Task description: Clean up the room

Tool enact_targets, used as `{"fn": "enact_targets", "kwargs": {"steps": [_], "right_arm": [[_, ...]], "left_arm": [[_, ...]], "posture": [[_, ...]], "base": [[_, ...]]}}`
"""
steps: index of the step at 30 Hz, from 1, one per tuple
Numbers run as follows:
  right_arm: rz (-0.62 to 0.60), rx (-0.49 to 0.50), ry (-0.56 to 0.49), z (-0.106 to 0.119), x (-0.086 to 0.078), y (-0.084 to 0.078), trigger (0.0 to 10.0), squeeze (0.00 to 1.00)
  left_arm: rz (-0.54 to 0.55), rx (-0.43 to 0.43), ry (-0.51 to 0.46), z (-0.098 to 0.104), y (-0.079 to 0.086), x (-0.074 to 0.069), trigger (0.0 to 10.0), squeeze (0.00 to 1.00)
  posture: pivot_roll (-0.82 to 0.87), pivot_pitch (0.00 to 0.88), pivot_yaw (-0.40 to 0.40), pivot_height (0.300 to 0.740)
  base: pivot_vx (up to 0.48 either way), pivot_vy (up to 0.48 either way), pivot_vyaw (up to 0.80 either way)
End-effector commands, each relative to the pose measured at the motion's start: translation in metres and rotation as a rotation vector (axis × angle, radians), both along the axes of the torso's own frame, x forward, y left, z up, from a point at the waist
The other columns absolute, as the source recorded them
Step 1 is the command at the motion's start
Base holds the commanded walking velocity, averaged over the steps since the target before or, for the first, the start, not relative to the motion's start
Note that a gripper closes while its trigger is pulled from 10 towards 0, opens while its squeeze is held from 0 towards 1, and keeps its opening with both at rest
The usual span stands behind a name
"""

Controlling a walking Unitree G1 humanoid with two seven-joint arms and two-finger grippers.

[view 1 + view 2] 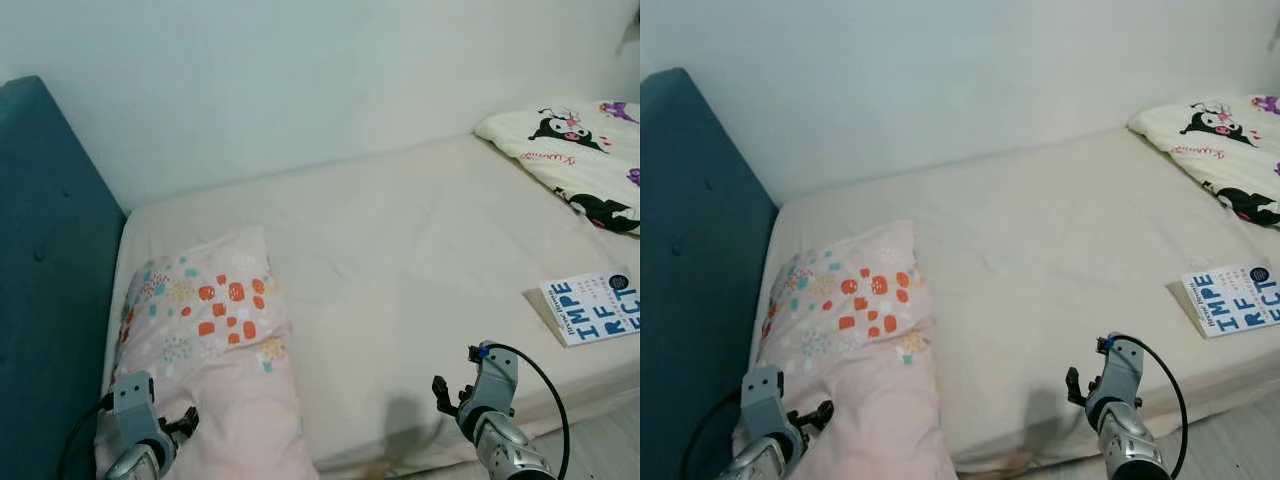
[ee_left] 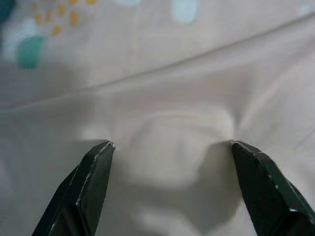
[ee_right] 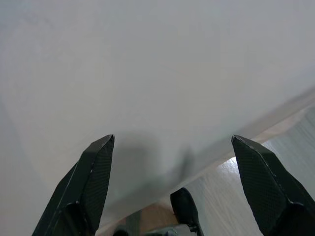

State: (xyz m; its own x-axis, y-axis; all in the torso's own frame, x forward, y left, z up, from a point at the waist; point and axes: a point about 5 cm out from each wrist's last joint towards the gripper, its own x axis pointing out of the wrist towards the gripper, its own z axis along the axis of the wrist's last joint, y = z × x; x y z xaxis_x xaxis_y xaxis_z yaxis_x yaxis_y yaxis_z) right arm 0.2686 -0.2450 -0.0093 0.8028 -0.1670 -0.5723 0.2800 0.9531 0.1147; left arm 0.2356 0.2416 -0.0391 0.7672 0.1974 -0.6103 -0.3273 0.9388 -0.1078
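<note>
Hovering low: left pincer (image 2: 170, 162), fingers apart, right over the pink patterned pillow (image 1: 215, 340) at the bed's (image 1: 400, 250) headboard end. Right pincer (image 3: 170, 162), also spread, above the bed's near edge. Book (image 1: 592, 308) lies well apart, right side.

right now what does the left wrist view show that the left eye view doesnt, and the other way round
Left wrist view alone: a close look along the left gripper, fingers spread wide, over a soft bump and creases in the pink pillow.

Left eye view alone: the whole bed, the teal headboard, a cartoon-print blanket at the far end, a book near the bed's edge, and the right gripper low over the bed's front edge.

Both: the pink pillow with its coloured spots, and the left gripper at the pillow's near end.
</note>
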Motion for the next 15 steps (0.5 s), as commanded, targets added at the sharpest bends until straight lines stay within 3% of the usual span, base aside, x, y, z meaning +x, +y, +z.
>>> {"fn": "enact_targets", "kwargs": {"steps": [1, 7, 15], "right_arm": [[0.014, 0.009, 0.021, -0.004, -0.002, 0.005, 10.0, 0.00], [0.013, 0.011, 0.015, -0.003, -0.002, 0.005, 10.0, 0.00], [-0.010, 0.018, -0.021, 0.000, -0.002, 0.000, 10.0, 0.00]], "left_arm": [[0.008, 0.060, 0.030, -0.002, 0.010, -0.007, 10.0, 0.00], [0.003, 0.061, 0.026, -0.001, 0.007, -0.005, 10.0, 0.00], [-0.059, -0.130, -0.046, -0.002, -0.023, 0.005, 10.0, 0.00]], "posture": [[-0.09, 0.118, 0.103, 0.625], [-0.09, 0.125, 0.104, 0.605], [-0.10, 0.135, 0.100, 0.576]], "base": [[0.000, 0.000, 0.00], [0.000, 0.000, 0.00], [0.000, 0.000, 0.00]]}}
